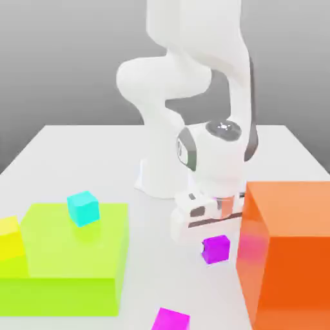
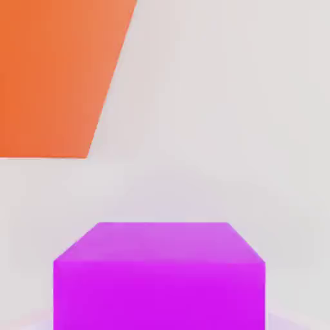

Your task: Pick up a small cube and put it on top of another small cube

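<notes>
tool (image 1: 209, 222) is down low with its fingers pinched narrow, holding the small violet cube; the small cube (image 1: 216, 249) sits on the white table (image 1: 77, 155), just beside the big orange block (image 1: 287, 251).

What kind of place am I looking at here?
Probably a computer-simulated test bench, not a real room: a plain white table, flat glossy blocks like the big orange block and lime block, and an empty grey backdrop.

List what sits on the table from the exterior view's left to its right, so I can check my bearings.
Yellow block → lime-green block with the cyan small cube on top → magenta small cube → violet small cube → orange block.
</notes>
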Controlling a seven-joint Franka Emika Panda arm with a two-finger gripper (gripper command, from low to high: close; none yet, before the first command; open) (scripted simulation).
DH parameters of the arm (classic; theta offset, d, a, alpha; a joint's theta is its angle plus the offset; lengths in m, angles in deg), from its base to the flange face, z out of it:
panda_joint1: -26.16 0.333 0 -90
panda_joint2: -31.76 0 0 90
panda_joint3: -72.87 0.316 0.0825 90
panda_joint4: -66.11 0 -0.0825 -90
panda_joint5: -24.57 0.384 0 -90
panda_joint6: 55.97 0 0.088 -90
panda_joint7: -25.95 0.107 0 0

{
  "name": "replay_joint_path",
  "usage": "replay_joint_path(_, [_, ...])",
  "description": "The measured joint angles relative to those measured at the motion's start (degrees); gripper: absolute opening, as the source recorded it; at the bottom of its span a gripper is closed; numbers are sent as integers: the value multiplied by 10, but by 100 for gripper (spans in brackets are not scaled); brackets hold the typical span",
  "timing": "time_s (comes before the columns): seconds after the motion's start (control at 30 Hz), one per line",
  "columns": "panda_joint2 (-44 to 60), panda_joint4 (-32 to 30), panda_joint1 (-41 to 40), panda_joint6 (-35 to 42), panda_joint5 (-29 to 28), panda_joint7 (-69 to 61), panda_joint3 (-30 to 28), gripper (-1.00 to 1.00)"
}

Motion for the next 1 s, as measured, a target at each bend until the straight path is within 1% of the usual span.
replay_joint_path(0.23, [-26, 5, -45, 58, 30, -26, 46, -100])
replay_joint_path(0.53, [-69, 2, -60, 105, 54, -43, 68, -100])
replay_joint_path(0.77, [-113, -10, -59, 120, 52, -38, 73, -100])
replay_joint_path(1.0, [-165, -31, -57, 118, 28, -15, 72, -100])
